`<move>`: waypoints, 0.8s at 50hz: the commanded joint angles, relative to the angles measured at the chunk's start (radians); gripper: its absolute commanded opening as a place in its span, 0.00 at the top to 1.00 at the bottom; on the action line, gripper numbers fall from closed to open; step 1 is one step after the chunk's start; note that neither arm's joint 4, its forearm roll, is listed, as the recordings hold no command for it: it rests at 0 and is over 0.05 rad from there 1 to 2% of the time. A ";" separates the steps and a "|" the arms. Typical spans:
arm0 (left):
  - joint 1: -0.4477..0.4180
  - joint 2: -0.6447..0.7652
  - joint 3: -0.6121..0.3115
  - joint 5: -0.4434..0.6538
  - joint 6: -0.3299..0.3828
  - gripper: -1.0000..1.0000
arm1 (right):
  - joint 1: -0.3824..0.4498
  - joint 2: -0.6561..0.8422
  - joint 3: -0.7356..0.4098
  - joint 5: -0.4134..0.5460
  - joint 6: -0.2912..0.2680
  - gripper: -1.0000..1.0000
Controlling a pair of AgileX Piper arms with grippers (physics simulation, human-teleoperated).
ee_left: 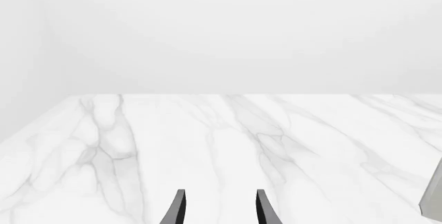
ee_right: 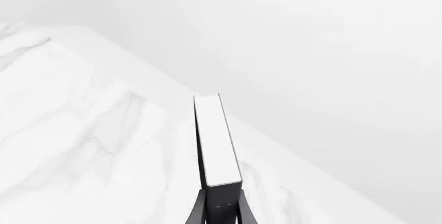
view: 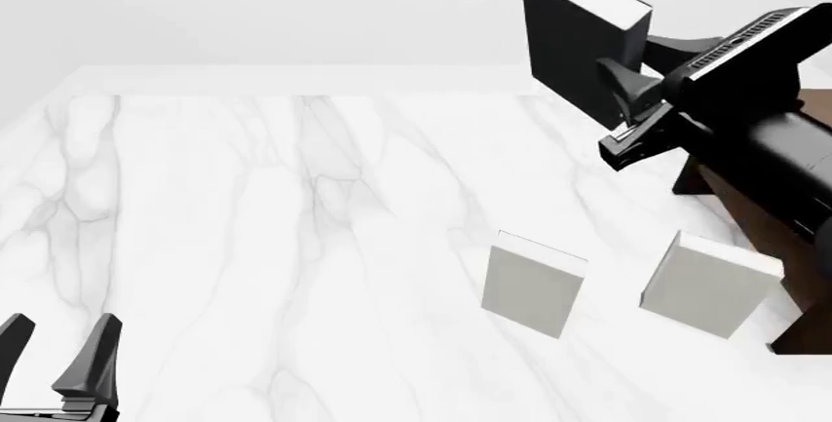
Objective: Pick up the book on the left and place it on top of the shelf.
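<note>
The book [view: 575,40], black-covered with white page edges, hangs high above the table's far right, tilted. My right gripper [view: 637,68] is shut on its lower edge. In the right wrist view the book [ee_right: 216,141] stands edge-on between the fingers of the right gripper [ee_right: 221,209]. The shelf [view: 804,297], dark brown wood, shows only in part at the right edge, below and behind the right arm. My left gripper [view: 58,339] rests low at the near left, open and holding nothing; its fingers frame bare marble in the left wrist view [ee_left: 221,208].
Two pale grey-white books stand upright on the marble table [view: 260,208]: one near the middle right [view: 533,281], the other [view: 708,284] close to the shelf. A grey sliver [ee_left: 432,198] shows at the edge of the left wrist view.
</note>
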 commanded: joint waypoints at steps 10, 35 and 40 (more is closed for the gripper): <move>0.000 0.000 0.000 0.000 0.000 0.00 | -0.143 -0.141 -0.002 0.080 -0.048 1.00; 0.000 0.000 0.000 0.000 0.000 0.00 | -0.268 -0.189 0.037 0.086 -0.083 1.00; 0.000 0.000 0.000 0.000 0.000 0.00 | -0.307 -0.219 0.031 0.111 -0.090 1.00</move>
